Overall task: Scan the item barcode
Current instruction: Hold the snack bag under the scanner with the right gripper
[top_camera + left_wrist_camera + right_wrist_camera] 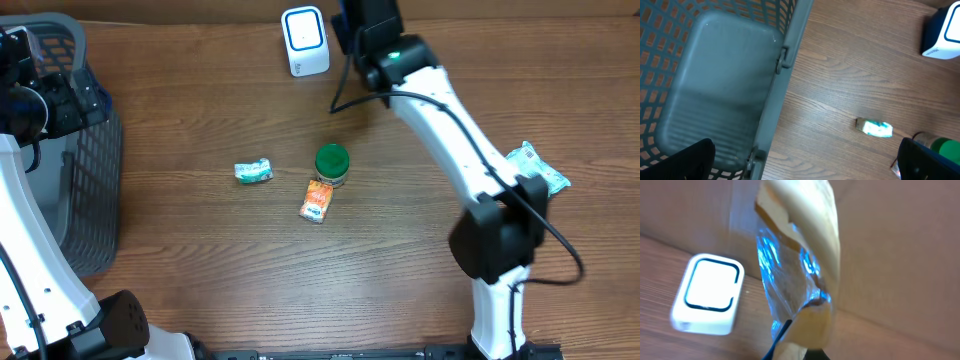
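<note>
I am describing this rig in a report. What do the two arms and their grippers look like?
The left arm and the right arm have smooth white links with bulky black joints. A thin black cable loops beside the right arm, and a small green light glows on its black wrist. The left gripper has plain black fingers.

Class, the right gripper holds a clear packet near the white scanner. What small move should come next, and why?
Probably ease the right gripper sideways until the packet it grips faces the window of the scanner. In the right wrist view the packet hangs beside the scanner, not over it; whether its barcode faces that way cannot be told.
</note>
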You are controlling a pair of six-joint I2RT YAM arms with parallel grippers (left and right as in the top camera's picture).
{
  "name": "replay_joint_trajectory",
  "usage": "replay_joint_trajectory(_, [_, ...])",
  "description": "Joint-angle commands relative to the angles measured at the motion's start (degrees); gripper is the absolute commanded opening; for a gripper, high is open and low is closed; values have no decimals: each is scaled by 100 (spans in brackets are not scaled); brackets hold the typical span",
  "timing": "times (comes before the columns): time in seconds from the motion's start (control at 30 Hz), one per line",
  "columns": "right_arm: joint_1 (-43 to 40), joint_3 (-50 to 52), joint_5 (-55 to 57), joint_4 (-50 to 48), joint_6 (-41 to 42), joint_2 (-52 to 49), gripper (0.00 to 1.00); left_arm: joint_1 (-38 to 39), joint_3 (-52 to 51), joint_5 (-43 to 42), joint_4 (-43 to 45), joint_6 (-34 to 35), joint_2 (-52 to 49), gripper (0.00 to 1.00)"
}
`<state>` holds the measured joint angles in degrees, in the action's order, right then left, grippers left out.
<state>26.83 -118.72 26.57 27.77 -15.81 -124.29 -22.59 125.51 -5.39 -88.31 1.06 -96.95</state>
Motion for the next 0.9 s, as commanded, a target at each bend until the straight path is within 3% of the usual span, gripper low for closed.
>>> replay_joint_trajectory(0.0, [122,-61,503,-551,-1447,-238,4,11,20,-17,7,-109,-28,100])
replay_joint_trajectory(0.17, [236,-61,601,-1384,-2280,-741,4,11,20,-17,7,-109,-28,99])
replay_joint_trajectory(0.37, [293,-61,669,-1687,-2927,-1106,4,11,20,-17,7,-109,-28,99])
replay_joint_trajectory(0.87, [343,-59,855,-1834,-3217,-1655,4,11,20,-17,7,-109,-28,100])
